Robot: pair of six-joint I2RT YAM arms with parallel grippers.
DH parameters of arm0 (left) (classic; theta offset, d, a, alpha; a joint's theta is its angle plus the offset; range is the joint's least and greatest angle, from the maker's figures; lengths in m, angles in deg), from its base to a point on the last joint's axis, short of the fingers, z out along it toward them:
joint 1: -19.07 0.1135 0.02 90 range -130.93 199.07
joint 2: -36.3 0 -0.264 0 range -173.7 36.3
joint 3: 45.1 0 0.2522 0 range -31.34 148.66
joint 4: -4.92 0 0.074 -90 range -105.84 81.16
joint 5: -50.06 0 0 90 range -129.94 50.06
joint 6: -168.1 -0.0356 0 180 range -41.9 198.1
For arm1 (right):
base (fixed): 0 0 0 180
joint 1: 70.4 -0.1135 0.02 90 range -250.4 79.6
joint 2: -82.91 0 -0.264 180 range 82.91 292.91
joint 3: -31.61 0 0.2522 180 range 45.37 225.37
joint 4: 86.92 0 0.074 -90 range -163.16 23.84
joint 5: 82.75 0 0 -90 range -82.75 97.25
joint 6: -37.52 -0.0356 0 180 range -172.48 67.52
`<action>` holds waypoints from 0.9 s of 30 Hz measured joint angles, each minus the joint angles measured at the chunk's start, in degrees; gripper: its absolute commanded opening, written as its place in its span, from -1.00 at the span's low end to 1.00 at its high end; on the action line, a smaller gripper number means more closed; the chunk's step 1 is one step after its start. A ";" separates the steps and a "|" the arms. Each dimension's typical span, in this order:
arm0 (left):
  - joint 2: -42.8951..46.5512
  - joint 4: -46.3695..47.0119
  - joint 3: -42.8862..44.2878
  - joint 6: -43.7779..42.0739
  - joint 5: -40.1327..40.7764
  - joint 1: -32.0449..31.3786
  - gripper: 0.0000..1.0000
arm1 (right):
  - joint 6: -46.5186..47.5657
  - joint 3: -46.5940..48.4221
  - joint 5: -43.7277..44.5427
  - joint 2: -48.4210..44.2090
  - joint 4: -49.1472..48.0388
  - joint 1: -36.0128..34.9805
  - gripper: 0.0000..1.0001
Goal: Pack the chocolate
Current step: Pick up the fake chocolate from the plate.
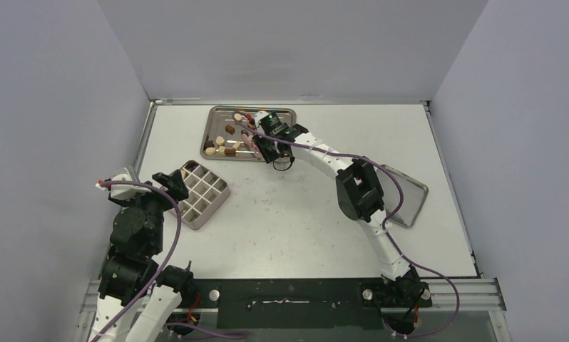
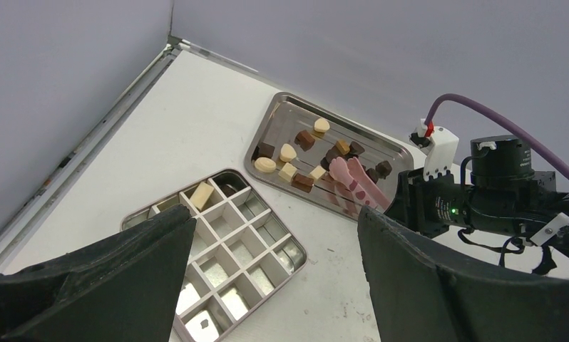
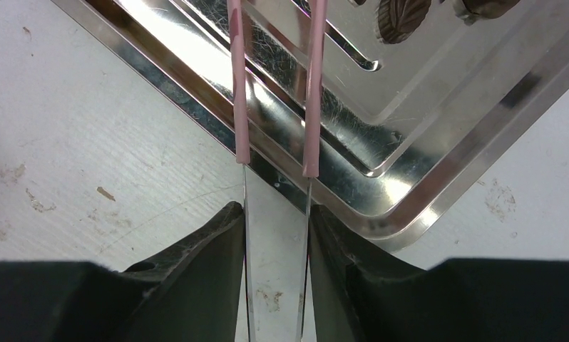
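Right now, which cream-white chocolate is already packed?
The cream piece lying in an edge cell of the divided box; every other cream piece sits on the steel tray.

Small dark, mid-brown and cream chocolate chunks lie scattered in the far tray, with one cream piece in the divided box.

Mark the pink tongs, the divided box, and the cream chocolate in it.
pink tongs (image 2: 354,179): left wrist view, on the paddle tips.
divided box (image 2: 232,239): left wrist view, on the middle of its grid.
cream chocolate (image 2: 201,194): left wrist view, on its top face.
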State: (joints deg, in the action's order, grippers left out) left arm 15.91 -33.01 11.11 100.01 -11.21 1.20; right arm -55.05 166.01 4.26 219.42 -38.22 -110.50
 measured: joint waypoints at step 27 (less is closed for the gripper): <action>0.63 -0.70 0.92 0.31 0.66 0.00 0.64 | -4.74 -9.44 2.40 -11.91 -5.64 -4.87 -0.41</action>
State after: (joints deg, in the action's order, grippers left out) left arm 16.55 -33.71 12.03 100.32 -10.55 1.20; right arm -59.79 156.57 6.67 207.50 -43.86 -115.37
